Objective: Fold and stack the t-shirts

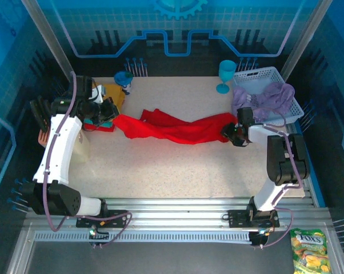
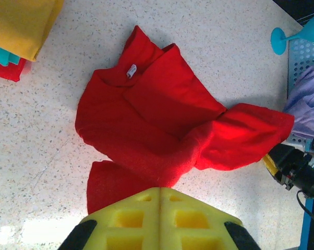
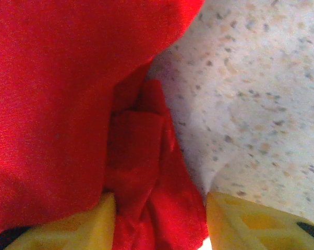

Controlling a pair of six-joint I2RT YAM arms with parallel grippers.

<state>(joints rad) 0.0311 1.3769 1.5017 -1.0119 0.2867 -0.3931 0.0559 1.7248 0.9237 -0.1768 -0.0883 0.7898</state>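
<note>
Red t-shirt (image 1: 172,128) lies strung out left to right across the middle of the speckled table (image 1: 178,171), twisted along its length. Left gripper (image 2: 160,191) has its yellow pads pressed together on the shirt's left edge, which runs up into them. Right gripper (image 3: 159,208) stands with jaws partway apart, astride a bunched fold at the shirt's right end, seemingly not yet clamped. Step in hand looks like taking both ends to spread this shirt flat for folding. Next, the right jaws must bite that fold firmly, then both arms draw apart evenly to untwist it. Mustard-yellow t-shirt (image 1: 113,95) tops the folded stack far left; lavender t-shirt (image 1: 269,98) waits in the white basket (image 1: 262,72) far right
</note>
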